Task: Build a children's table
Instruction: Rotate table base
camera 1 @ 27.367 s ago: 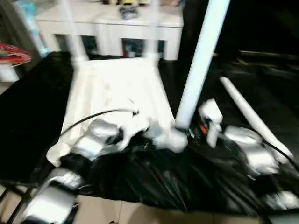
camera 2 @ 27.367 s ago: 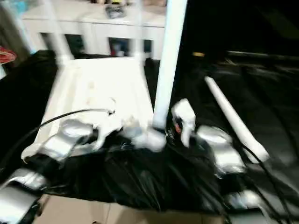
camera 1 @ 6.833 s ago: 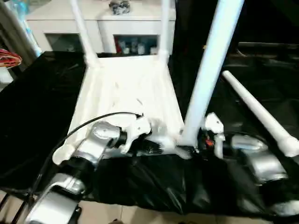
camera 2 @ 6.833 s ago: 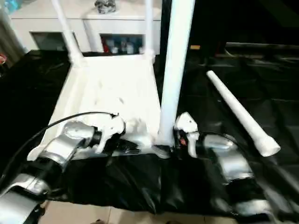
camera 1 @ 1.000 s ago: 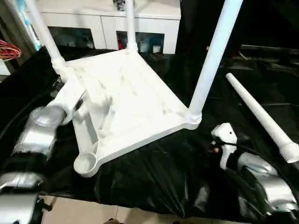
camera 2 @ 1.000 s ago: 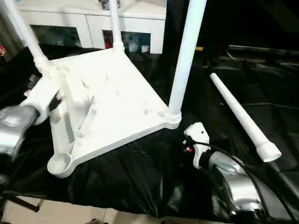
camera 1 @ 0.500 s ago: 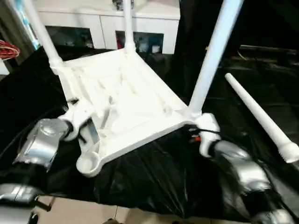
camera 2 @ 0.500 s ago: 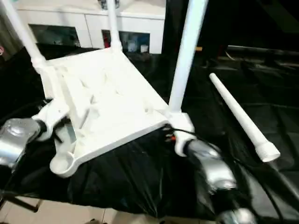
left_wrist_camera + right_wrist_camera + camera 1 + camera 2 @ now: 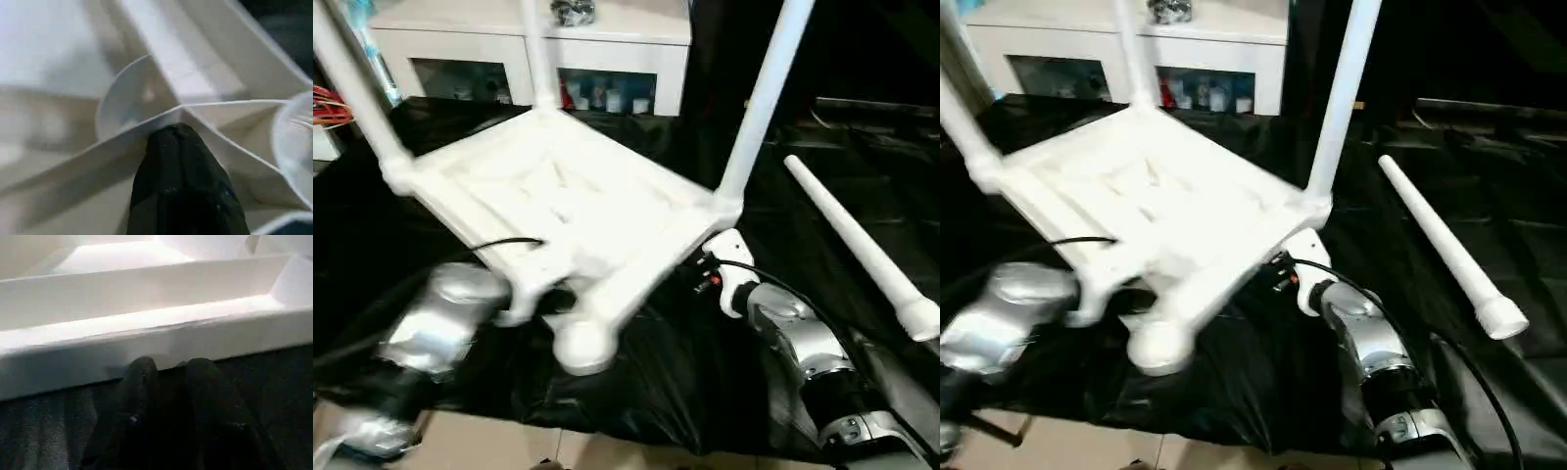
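Left gripper [image 9: 183, 129] is pinched tight on a rib of the table [image 9: 578, 211], fingers closed on the thin white wall beside a round socket wall in my left wrist view. My right gripper [image 9: 168, 367] sits at the table's outer rim, at the corner under the nearest standing leg [image 9: 762, 103]. Its two black fingers [image 9: 139, 396] lie close together with a narrow gap, tips right at the lower edge of the rim, on the black sheet [image 9: 705, 392]. I cannot tell whether they hold anything or are merely touching.

The table lies upside down on the sheet, three legs standing up from its corners. It is turned diagonally to me, so the empty socket [image 9: 582, 343] points at me, just beside my left forearm.

The loose leg [image 9: 857, 250] lies flat on the sheet, well apart from the table, out on my right. Its long axis runs from far and inward to near and outward, with the ridged plug end [image 9: 922, 321] nearest me. That end lies to the right of my right forearm, so I judge the right arm the one to fetch it. The plug would then have to cross in front of me to the empty socket while my left hand steadies the table.
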### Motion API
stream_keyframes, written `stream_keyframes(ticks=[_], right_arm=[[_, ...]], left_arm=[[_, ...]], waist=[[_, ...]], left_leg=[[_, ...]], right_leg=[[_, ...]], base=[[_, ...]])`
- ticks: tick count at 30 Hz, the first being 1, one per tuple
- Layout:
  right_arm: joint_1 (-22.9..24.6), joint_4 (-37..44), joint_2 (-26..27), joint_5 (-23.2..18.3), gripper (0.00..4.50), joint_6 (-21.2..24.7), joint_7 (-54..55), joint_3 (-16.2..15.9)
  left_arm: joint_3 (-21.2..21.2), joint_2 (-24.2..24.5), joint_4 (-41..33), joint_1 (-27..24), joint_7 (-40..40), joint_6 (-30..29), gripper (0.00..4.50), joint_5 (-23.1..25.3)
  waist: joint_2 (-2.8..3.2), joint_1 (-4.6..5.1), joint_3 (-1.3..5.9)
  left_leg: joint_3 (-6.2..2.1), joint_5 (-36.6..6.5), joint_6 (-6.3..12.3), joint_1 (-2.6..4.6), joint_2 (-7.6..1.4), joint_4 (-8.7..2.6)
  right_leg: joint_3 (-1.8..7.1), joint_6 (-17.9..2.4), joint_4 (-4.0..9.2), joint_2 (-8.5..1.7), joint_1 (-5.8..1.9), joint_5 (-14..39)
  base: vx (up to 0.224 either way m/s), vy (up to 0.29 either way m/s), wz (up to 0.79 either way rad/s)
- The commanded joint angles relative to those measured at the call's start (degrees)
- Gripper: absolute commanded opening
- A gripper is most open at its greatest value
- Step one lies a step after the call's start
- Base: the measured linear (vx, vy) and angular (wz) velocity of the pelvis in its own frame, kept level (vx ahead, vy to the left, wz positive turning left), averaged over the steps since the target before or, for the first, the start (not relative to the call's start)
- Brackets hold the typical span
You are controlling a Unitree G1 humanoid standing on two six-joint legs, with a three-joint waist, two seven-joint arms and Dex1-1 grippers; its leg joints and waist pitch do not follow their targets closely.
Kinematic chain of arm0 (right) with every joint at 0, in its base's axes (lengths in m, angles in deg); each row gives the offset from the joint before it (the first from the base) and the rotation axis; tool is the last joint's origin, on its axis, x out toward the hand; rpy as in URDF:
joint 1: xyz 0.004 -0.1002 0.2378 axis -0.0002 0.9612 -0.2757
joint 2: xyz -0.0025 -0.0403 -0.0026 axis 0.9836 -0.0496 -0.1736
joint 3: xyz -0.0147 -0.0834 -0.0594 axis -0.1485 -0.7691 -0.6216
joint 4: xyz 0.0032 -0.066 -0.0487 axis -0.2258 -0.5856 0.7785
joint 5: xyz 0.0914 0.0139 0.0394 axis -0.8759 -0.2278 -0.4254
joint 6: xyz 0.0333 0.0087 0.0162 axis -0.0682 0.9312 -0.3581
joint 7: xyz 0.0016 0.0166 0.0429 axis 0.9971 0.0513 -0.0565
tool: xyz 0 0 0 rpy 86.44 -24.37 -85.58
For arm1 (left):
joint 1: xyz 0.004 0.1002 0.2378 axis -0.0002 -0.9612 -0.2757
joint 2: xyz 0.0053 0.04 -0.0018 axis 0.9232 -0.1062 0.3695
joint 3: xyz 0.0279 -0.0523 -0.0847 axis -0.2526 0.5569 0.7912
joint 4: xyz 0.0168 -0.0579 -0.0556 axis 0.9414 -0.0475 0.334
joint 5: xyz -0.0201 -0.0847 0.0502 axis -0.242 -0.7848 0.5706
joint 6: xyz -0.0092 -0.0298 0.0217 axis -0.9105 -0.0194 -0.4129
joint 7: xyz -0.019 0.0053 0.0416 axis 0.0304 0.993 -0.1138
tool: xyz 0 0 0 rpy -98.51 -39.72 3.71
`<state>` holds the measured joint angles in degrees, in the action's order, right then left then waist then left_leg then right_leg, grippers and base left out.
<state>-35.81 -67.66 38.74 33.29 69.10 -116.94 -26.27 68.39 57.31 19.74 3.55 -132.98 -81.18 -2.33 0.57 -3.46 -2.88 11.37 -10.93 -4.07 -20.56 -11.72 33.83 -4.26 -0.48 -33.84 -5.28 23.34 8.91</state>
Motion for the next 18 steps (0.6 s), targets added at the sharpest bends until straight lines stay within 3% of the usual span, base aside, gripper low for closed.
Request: stream_keyframes(ticks=[1,6,10,14,18], right_arm=[[-1.26,0.71,0.75,-0.57,0.86,-0.75,-0.35,-0.38],[-0.09,1.95,-0.05,-0.75,0.51,-0.83,-0.38,0.07],[1.04,4.17,-1.14,-0.76,0.19,-0.50,0.68,1.87],[1.91,7.97,-3.03,-0.92,0.08,0.95,1.70,3.75],[1.12,9.99,-4.56,-1.45,0.08,4.34,4.52,6.92]], left_arm=[[-3.38,-3.69,2.05,1.70,0.50,2.90,0.00,-0.88],[-4.18,-10.22,7.03,4.30,3.14,5.49,0.00,-0.35],[-4.05,-14.44,12.52,6.82,8.16,8.35,0.00,1.26],[-2.23,-15.37,14.63,7.84,11.27,12.18,0.00,1.07],[-0.14,-14.90,14.54,7.36,11.55,17.30,0.00,0.28]], waist=[[-0.05,0.22,3.56],[-0.36,0.55,3.69],[-0.11,0.50,3.97],[-0.45,0.65,4.11],[-0.50,0.69,4.00]], left_leg=[[-0.81,-12.78,0.01,0.26,-1.10,-4.21],[-0.73,-12.85,0.88,0.20,-0.94,-3.94],[-0.81,-11.11,1.94,0.07,-0.97,-3.71],[-0.76,-9.46,3.47,-0.14,-0.89,-3.49],[-0.65,-10.12,3.73,0.13,-0.99,-3.50]], right_leg=[[2.53,-11.22,3.65,-2.70,-2.88,15.95],[2.59,-10.50,4.07,-2.64,-2.88,17.49],[2.50,-11.19,3.74,-2.54,-3.07,14.16],[2.45,-11.96,3.52,-2.39,-3.33,11.01],[2.45,-12.34,3.74,-2.37,-3.05,12.67]], base=[[0.000,0.000,0.00],[0.000,0.000,0.00],[0.000,0.000,0.00],[0.000,0.000,0.00],[0.000,0.000,0.00]])
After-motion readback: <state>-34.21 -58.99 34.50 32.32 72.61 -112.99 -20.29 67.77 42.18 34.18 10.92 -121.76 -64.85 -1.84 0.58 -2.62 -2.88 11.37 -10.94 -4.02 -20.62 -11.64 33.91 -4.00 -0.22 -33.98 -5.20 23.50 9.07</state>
